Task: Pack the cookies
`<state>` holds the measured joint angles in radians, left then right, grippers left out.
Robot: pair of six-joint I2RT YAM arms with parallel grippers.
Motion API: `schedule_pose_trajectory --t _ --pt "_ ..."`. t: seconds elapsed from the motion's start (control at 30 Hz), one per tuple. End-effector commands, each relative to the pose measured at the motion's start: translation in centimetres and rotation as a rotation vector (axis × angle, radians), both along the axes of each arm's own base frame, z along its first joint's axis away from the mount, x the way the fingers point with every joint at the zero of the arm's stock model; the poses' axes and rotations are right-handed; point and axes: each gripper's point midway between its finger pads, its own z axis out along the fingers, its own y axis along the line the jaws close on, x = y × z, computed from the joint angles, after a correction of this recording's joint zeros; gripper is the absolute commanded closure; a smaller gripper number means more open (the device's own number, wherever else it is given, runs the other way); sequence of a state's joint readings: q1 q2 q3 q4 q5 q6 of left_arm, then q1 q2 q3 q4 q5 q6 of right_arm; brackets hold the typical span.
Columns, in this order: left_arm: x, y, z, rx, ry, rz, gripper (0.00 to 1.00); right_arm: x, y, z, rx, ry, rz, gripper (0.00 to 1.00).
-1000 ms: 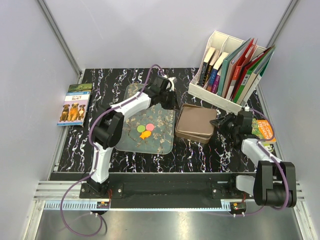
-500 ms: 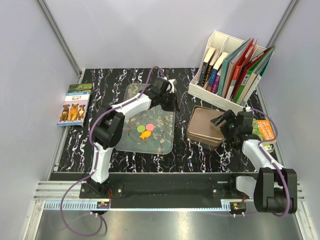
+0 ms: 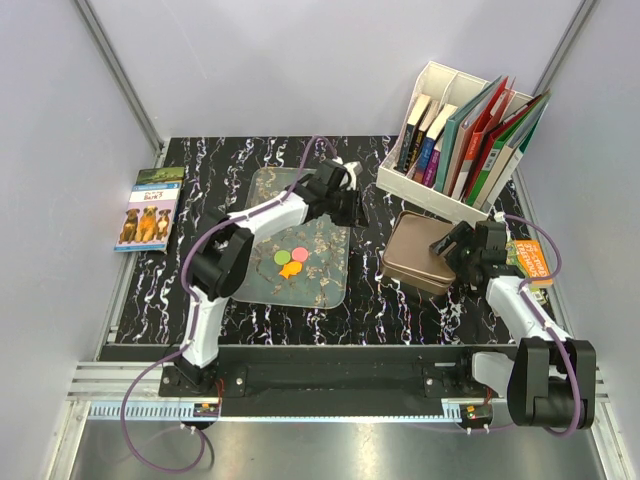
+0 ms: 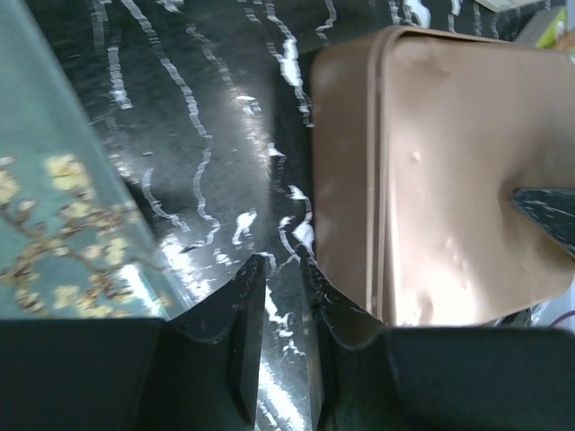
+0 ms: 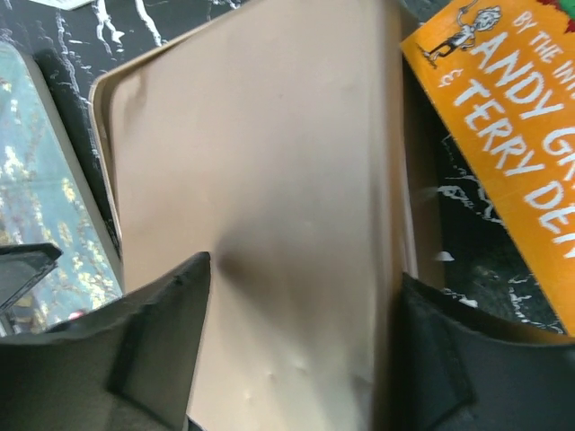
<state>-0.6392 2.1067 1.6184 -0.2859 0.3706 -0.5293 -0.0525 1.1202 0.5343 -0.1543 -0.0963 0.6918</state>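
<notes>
Three cookies, green (image 3: 281, 257), pink (image 3: 300, 254) and orange (image 3: 291, 269), lie together on the glass tray (image 3: 322, 283). A brown tin (image 3: 418, 252) sits to the right of the tray, its lid on and slightly askew. My left gripper (image 3: 347, 206) hovers low over the table between the tray (image 4: 54, 197) and the tin (image 4: 449, 180). Its fingers (image 4: 253, 274) stand a narrow gap apart with nothing between them. My right gripper (image 3: 456, 246) is spread wide over the tin lid (image 5: 269, 162); one fingertip (image 5: 184, 292) lies over the lid's face, and nothing is gripped.
A white rack of upright books (image 3: 460, 140) stands at the back right, close behind the tin. An orange book (image 3: 530, 258) lies flat just right of the tin. A book with dogs on its cover (image 3: 150, 208) rests off the mat's left edge.
The right gripper has opened and let go of the tin lid. The tin has shifted to the right, toward the right arm. The left gripper has moved right, off the tray toward the tin.
</notes>
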Motion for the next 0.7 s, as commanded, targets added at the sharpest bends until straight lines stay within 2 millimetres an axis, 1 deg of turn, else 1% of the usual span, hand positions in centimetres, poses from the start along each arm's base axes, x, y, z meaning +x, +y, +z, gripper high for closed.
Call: schedule_pose_trajectory --t 0.0,0.07,0.13,0.17,0.2,0.27,0.3,0.37,0.43,0.47,0.53,0.57,0.6,0.63,0.67 --pt "-0.2 -3.1 6.4 -0.121 -0.155 -0.072 0.73 -0.7 -0.3 -1.8 -0.028 0.065 0.015 0.27" --pt "-0.3 -3.6 7.2 -0.134 -0.168 -0.080 0.73 -0.6 0.1 -2.2 -0.010 0.079 0.033 0.29" --pt "-0.4 -3.9 7.8 -0.145 -0.177 -0.081 0.73 0.0 0.6 -2.1 0.009 0.075 0.057 0.30" --pt "-0.4 -3.9 7.8 -0.147 -0.177 -0.081 0.73 -0.1 0.8 -2.8 0.019 0.099 0.066 0.31" --pt "-0.4 -4.1 8.0 -0.155 -0.181 -0.084 0.73 0.3 1.1 -2.6 0.031 0.094 0.080 0.32" --pt "-0.5 -4.1 8.2 -0.159 -0.185 -0.085 0.73 0.2 1.4 -3.4 0.043 0.115 0.093 0.34" --pt "-0.7 -4.3 8.2 -0.162 -0.185 -0.090 0.73 0.4 1.7 -3.3 0.054 0.112 0.104 0.36" --pt "-0.7 -4.4 8.2 -0.165 -0.183 -0.092 0.72 0.5 2.1 -3.9 0.063 0.130 0.121 0.37" --pt "-0.7 -4.4 8.3 -0.168 -0.183 -0.090 0.72 0.8 2.8 -3.8 0.076 0.132 0.152 0.37" --pt "-0.7 -4.5 8.3 -0.168 -0.184 -0.088 0.72 0.7 3.1 -4.3 0.083 0.148 0.165 0.37" --pt "-0.7 -4.4 8.2 -0.165 -0.185 -0.084 0.72 1.1 4.1 -4.2 0.089 0.148 0.203 0.37" --pt "-0.7 -4.3 8.5 -0.165 -0.189 -0.082 0.72 1.2 5.1 -4.4 0.088 0.159 0.240 0.37" --pt "-0.8 -4.2 8.4 -0.163 -0.190 -0.082 0.72 1.3 5.6 -4.5 0.088 0.164 0.260 0.37" --pt "-0.7 -4.0 8.4 -0.157 -0.194 -0.077 0.72 1.2 6.7 -4.5 0.084 0.166 0.298 0.37" --pt "-0.7 -4.0 8.4 -0.156 -0.198 -0.076 0.72 1.5 7.2 -4.6 0.085 0.172 0.310 0.37"
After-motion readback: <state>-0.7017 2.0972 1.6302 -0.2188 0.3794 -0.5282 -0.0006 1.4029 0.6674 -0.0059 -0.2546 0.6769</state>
